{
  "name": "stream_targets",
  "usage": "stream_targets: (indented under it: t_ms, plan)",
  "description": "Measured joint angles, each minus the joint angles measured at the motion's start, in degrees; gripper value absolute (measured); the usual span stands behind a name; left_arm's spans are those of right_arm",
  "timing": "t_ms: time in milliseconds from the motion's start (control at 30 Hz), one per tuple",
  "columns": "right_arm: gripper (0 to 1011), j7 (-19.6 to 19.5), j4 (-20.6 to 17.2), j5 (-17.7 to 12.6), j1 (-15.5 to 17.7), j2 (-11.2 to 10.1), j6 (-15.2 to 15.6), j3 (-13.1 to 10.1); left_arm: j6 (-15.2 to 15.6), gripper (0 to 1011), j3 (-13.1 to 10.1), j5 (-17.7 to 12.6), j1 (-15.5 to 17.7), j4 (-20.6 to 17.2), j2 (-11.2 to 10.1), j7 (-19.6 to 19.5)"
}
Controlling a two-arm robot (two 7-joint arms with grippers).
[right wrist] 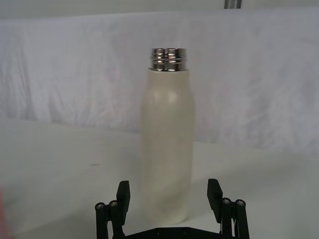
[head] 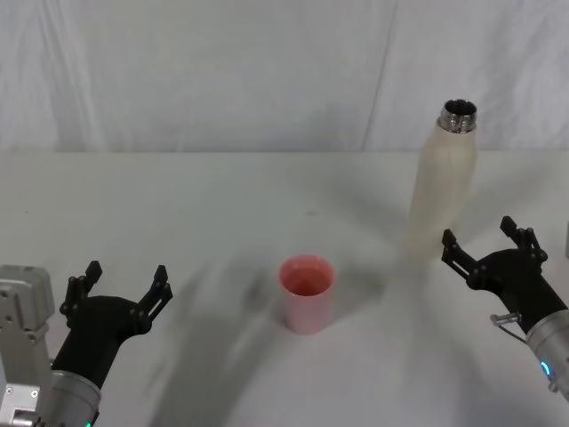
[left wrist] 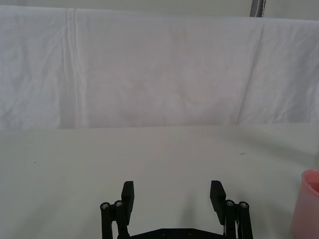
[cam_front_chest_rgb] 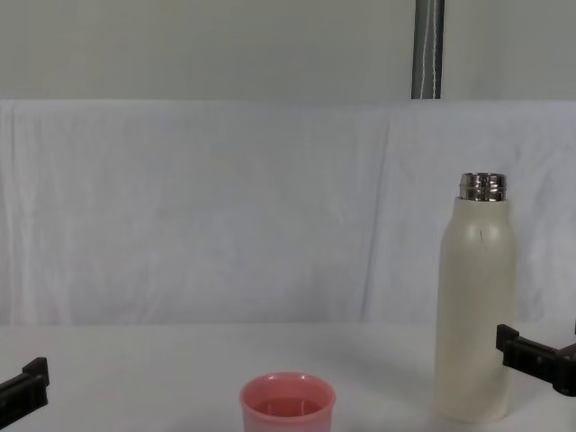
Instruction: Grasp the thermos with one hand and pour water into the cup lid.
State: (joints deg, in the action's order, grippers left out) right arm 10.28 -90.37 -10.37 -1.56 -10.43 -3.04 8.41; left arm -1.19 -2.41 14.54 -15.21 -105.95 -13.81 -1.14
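Note:
The cream-white thermos (head: 443, 185) stands upright at the right of the table, its steel neck uncapped; I also see the thermos (right wrist: 167, 149) and the thermos (cam_front_chest_rgb: 477, 310). The pink cup lid (head: 307, 292) sits upright at the table's centre, to the thermos's left; the cup lid (cam_front_chest_rgb: 287, 405) and a sliver of the cup lid (left wrist: 308, 204) show too. My right gripper (head: 487, 240) is open just in front of the thermos, not touching it; the right gripper (right wrist: 168, 193) frames the bottle's base. My left gripper (head: 123, 285) is open at the lower left, away from both; the left gripper (left wrist: 172, 195) holds nothing.
A white cloth backdrop (head: 222, 71) hangs behind the white table (head: 178, 205). A grey pole (cam_front_chest_rgb: 428, 49) rises behind the backdrop. Bare tabletop lies between the cup lid and the left gripper.

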Motion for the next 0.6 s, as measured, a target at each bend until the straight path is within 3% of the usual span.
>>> stream_targets:
  t_ms: [600]
  plan:
    - [1000,3.8,-2.3,-1.7,2.1,-1.6,1.2,1.9,0.0,1001,0.0,0.0,0.0,0.0,0.0,0.0]
